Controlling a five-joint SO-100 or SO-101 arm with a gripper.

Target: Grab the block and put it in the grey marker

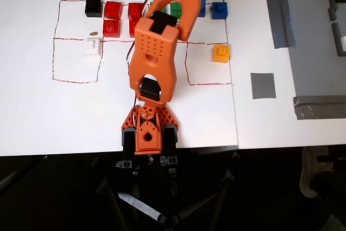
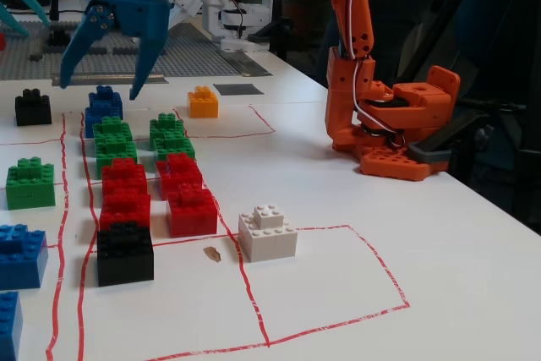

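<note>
The blue block point(image 2: 103, 106) sits at the far end of the brick rows in the fixed view, and in the overhead view the blue block point(image 1: 219, 10) lies just right of the arm. My blue gripper point(image 2: 100, 87) hangs open right above it, fingertips spread wider than the brick and touching nothing. From overhead, the orange arm point(image 1: 154, 52) hides the gripper. The grey marker point(image 2: 237, 89) is a flat dark square beyond the orange brick point(image 2: 203, 102); overhead, the grey marker point(image 1: 263, 85) lies on the right, empty.
Green point(image 2: 112, 141), red point(image 2: 125, 188) and black point(image 2: 125, 251) bricks stand in rows inside red lines. A white brick point(image 2: 267, 232) sits near the front. A black brick point(image 2: 32, 107) is left of the block. The studded grey baseplate point(image 1: 316, 36) is at the back left.
</note>
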